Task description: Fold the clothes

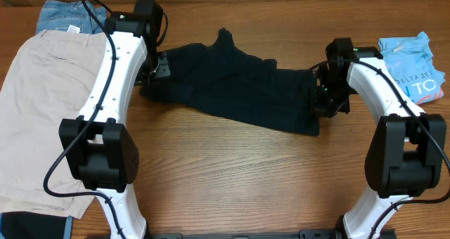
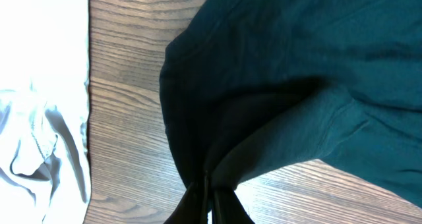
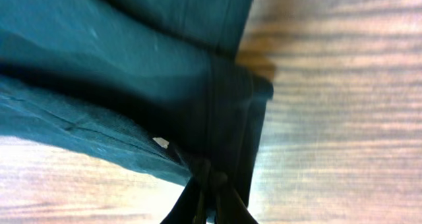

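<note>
Left arm: reaches forward along the left side of the table, with its wrist turned in toward the middle.
Left jaws: the left gripper is pressed together on a bunched fold at the left end of the black shirt.
Right arm: arches in from the right side, forearm pointing inward.
Right jaws: the right gripper is closed tight on a folded edge at the shirt's right end.
Black shirt: lies mid-table toward the back, drawn out between the two grippers. It is rumpled, with one peak of cloth poking up on the far edge, and its near edge slants down to the right.
Beige shorts: spread flat at the left, partly under the left arm. A strip of wood separates them from the shirt.
Jeans: in the far left corner, touching the far edge of the shorts.
Light-blue tee: at the far right, lettering showing, just beyond the right arm.
Open room: there is bare wood in front of the shirt, between the two arm bases.
</note>
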